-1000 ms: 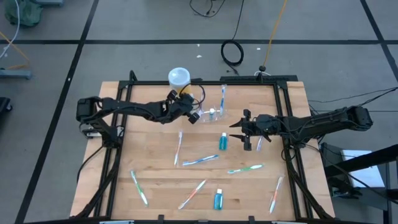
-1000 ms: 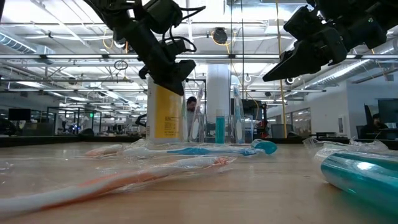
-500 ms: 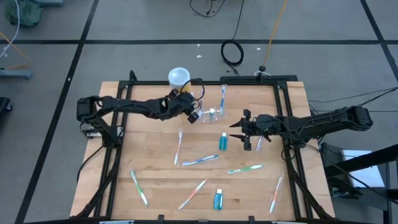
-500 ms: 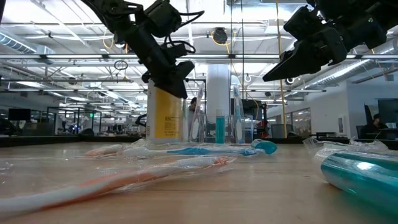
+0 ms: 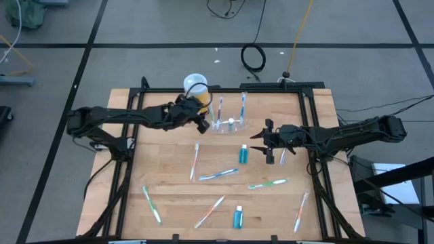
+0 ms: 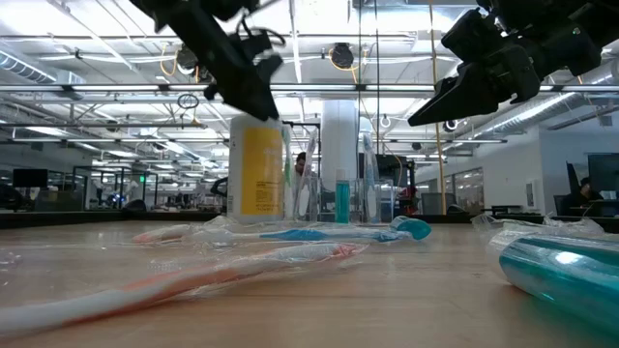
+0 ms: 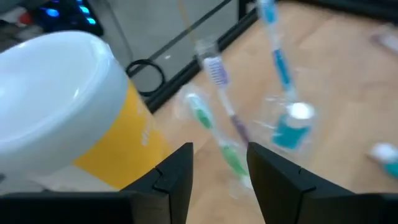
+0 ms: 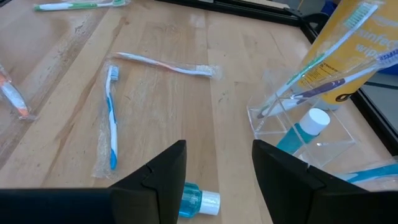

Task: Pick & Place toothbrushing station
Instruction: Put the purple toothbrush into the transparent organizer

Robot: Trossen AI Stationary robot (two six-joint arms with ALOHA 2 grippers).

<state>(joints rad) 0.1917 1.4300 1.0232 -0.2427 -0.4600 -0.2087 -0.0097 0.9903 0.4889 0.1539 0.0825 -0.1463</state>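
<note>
The toothbrushing station (image 5: pixel 229 125) is a low clear holder at the table's back middle. Upright toothbrushes and a blue tube stand in it, as the left wrist view (image 7: pixel 292 124) and the right wrist view (image 8: pixel 305 124) also show. My left gripper (image 5: pixel 202 122) hangs open just left of the station, beside the yellow cup. Nothing is between its fingers (image 7: pixel 177 177). My right gripper (image 5: pixel 254 141) hovers open to the right of the station, above a blue tube (image 8: pixel 194 202) lying on the wood. In the low view both grippers, left (image 6: pixel 259 101) and right (image 6: pixel 418 118), hang to either side of the station (image 6: pixel 338 198).
A yellow-orange cup with a white top (image 5: pixel 194 88) stands right behind the left gripper. Several wrapped toothbrushes (image 5: pixel 218 174) lie across the table's middle and front. A second blue tube (image 5: pixel 237 217) lies near the front edge. Black frame rails (image 5: pixel 310 122) border the table.
My left gripper has opened and drawn back leftward from the station. One more toothbrush now stands upright in the holder. The right arm has not moved.
</note>
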